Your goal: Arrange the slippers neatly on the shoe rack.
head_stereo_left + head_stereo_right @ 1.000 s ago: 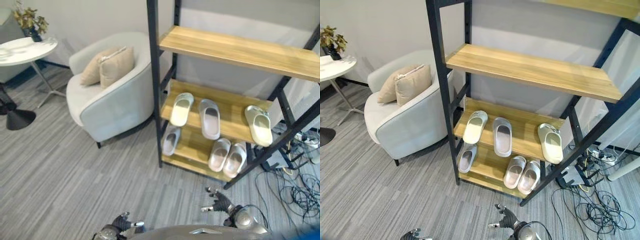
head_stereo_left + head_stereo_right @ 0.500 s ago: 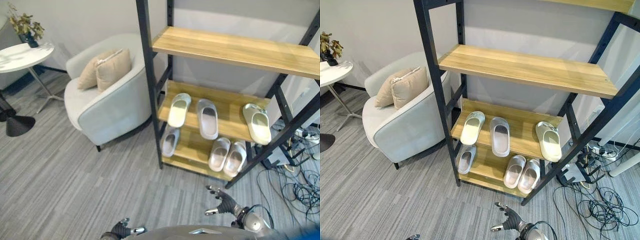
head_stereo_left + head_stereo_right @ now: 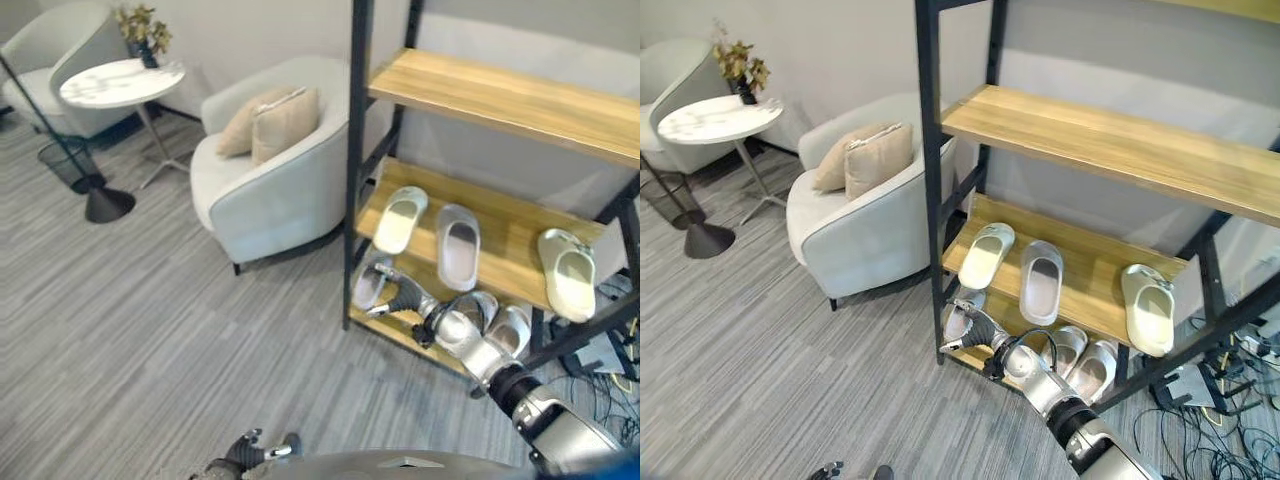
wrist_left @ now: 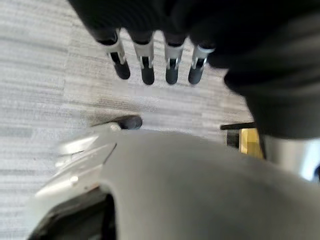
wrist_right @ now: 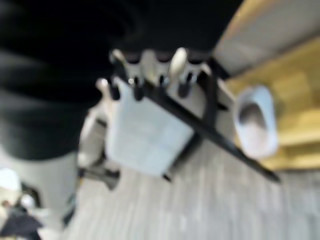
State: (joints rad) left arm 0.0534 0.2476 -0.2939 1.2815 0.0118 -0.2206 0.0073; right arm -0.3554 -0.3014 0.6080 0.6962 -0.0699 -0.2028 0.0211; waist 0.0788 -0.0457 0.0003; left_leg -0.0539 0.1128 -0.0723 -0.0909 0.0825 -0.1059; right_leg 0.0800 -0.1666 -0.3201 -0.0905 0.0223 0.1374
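Right hand [image 3: 398, 298] is extended, fingers spread and holding nothing, beside a grey slipper [image 3: 370, 283] on the shoe rack [image 3: 480, 225] bottom shelf; left hand [image 4: 155, 60] is hung low, fingers straight

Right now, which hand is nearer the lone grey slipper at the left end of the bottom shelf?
Right. The right hand is stretched out open just in front of that grey slipper. The left hand hangs low over the floor, well short of the rack.
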